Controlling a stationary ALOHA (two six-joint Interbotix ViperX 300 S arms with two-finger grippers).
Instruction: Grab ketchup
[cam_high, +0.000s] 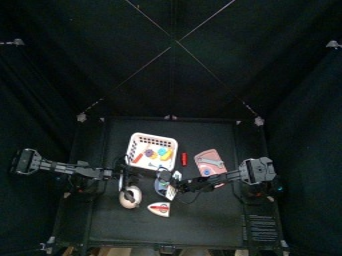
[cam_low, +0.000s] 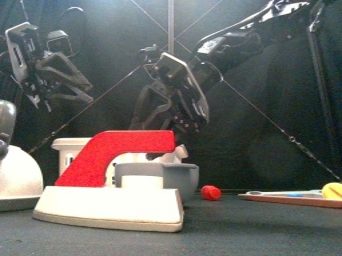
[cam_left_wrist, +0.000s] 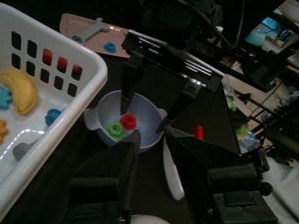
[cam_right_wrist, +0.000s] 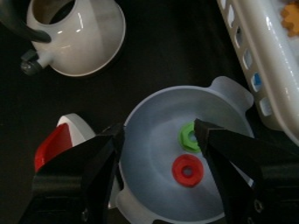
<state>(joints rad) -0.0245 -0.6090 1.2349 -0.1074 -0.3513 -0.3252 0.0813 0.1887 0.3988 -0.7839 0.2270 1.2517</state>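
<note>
Ketchup (cam_low: 210, 191) is seen lying on the tabletop (cam_low: 254, 228), apart from the bowl (cam_right_wrist: 187, 157) and outside the basket (cam_high: 151, 148), ungrasped. The right tool (cam_right_wrist: 156, 140) is held spread above the bowl, seemingly not lined up on the bottle. The left tool (cam_left_wrist: 158, 96) is also spread, hanging near the bowl, probably waiting.

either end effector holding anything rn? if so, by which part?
Nothing held. The right end effector hangs open over the grey bowl. The left end effector is open too. The ketchup lies untouched on the table.
</note>
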